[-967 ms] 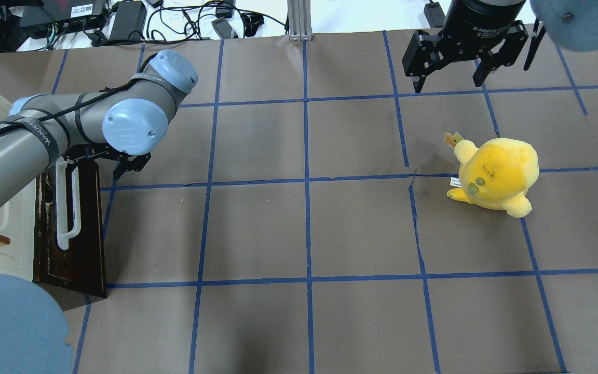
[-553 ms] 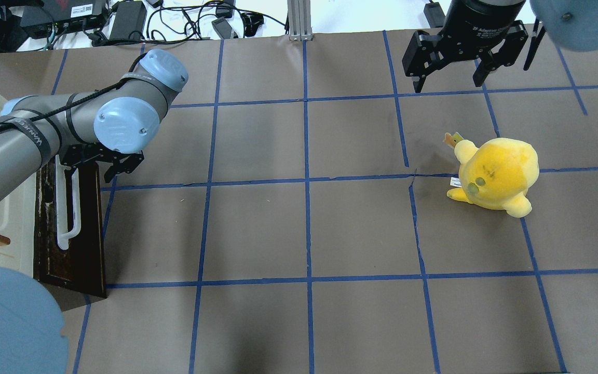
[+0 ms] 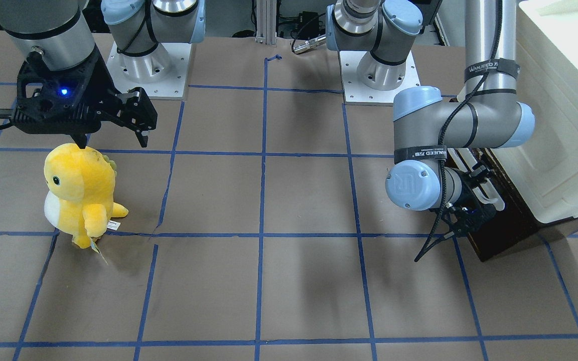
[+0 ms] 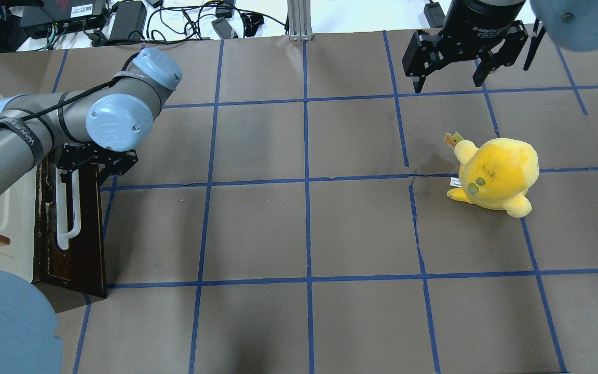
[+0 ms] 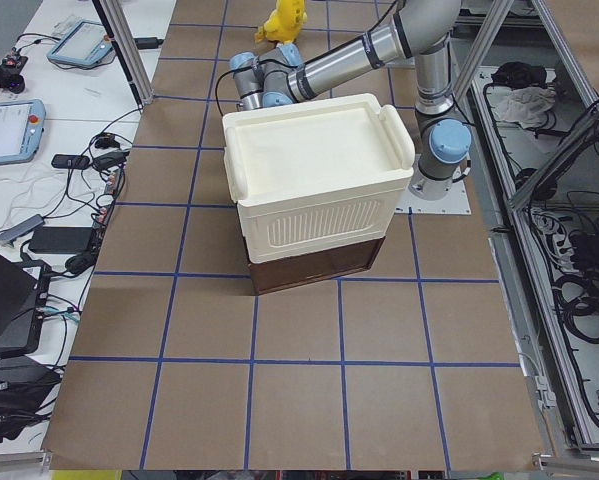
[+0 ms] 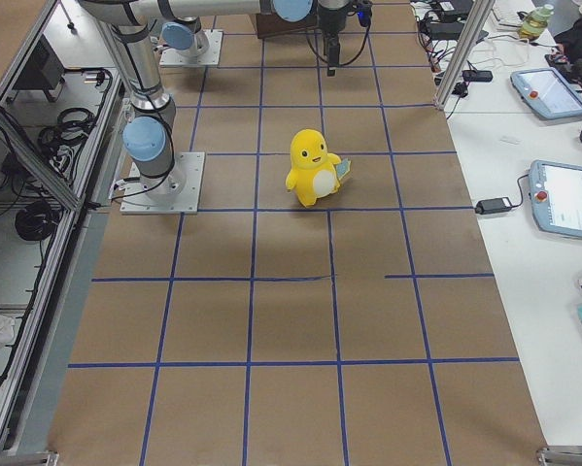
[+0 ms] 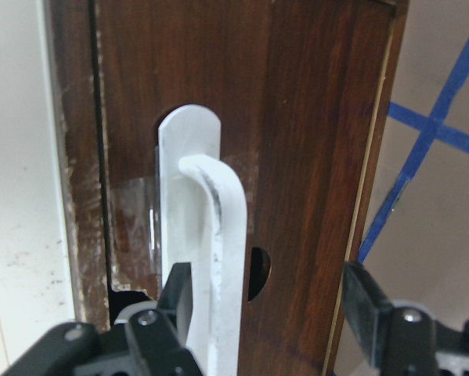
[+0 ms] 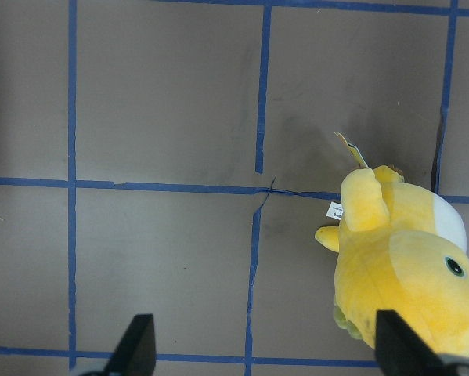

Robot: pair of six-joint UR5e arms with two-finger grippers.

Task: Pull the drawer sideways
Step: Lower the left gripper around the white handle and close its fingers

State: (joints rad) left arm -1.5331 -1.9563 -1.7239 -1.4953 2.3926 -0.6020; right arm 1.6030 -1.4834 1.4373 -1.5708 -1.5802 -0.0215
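Readable: "WANJEED" in white on the black strap (image 3: 487, 65) round the left arm (image 3: 477, 30), same on a second strap (image 3: 419, 153) by the elbow (trailing characters too small to read). "UR" logo on the blue joint cap (image 3: 408, 184). "2F Adaptive" on the black body (image 4: 483, 28) above the right tool (image 4: 448, 84), rest cut off.

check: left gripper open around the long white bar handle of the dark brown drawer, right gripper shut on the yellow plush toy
No: the right gripper is open and empty, apart from the yellow plush toy, as the overhead exterior view shows. The rest holds.
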